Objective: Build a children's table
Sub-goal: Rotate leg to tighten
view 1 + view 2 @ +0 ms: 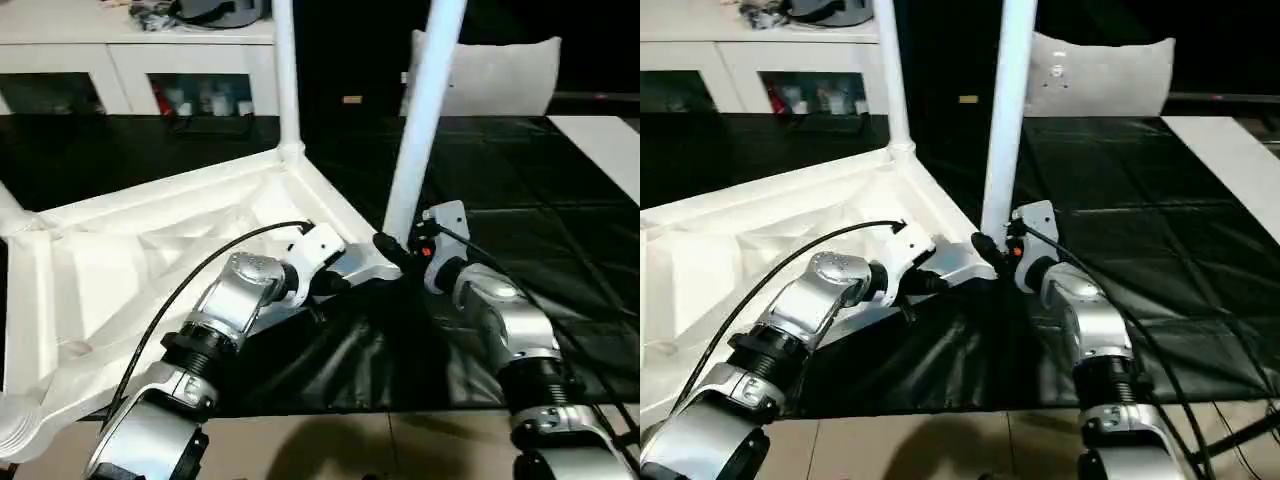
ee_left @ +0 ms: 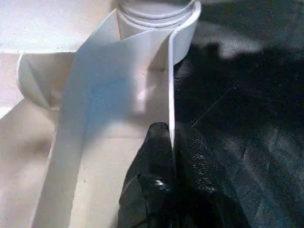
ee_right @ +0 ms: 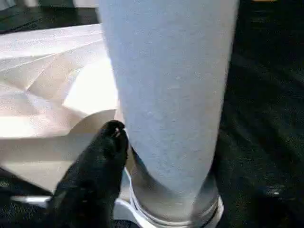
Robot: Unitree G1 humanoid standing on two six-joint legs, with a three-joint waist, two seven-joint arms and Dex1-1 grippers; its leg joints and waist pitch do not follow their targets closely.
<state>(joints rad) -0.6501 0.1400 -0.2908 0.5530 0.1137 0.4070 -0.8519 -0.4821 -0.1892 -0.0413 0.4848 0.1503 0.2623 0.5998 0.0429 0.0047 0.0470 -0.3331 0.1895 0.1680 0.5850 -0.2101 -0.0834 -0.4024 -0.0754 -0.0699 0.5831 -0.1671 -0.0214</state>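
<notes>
Pinching tabletop (image 2: 118,95) rim, left end effector (image 2: 172,142), right end effector (image 3: 142,156) around leg (image 3: 171,95)

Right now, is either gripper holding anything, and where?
The left gripper pinches the tabletop's thin rim near a corner socket. The right gripper is at the leg's base; grip unclear.

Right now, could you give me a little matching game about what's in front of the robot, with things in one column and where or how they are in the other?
Things:
1. left claw
2. near leg
3. far leg
4. tabletop

States:
A. upside down on the black mat, ribs showing
B. standing in the back corner socket
C. pinching the tabletop's thin edge wall
D. standing in the corner socket beside the right claw

Pairs: 1-C, 2-D, 3-B, 4-A
</notes>
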